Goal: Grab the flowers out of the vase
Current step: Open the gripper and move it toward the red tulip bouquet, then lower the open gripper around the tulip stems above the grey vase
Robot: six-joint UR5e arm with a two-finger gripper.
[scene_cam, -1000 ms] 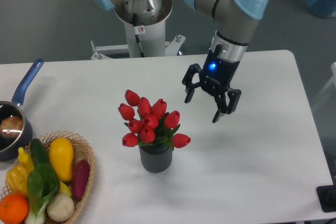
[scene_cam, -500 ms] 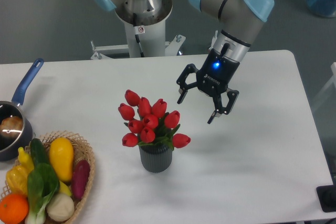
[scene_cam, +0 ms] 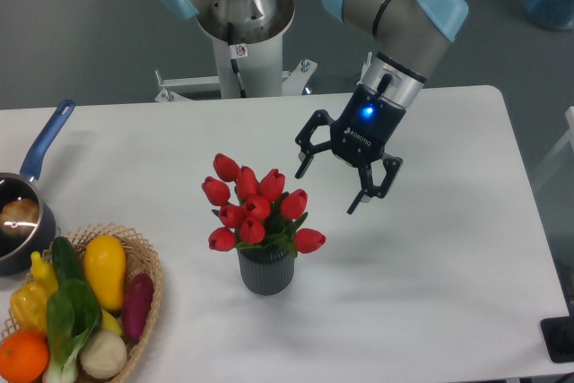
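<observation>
— One view only, the fixed camera. Where are the flowers [scene_cam: 256, 208]?

— Standing in the vase [scene_cam: 265, 268], left of the tabletop's [scene_cam: 466, 248] middle and nearer its front edge than its back. The red buds fan out above the vase mouth, and the stems are hidden inside it.

— And the gripper [scene_cam: 327, 177]?

— Spread wide, holding nothing. It hangs to the right of the bunch, apart from it, fingers pointing down and tilted toward the buds. I'd judge the width is too small to take in the whole bunch.

— Anything in the way?

— No. The wicker basket [scene_cam: 148, 280] of vegetables sits at the front left corner, the saucepan [scene_cam: 27, 213] at the left edge, both well apart from the vase.

— Risk?

— Probably tipping the vase if the grip catches its rim.
</observation>
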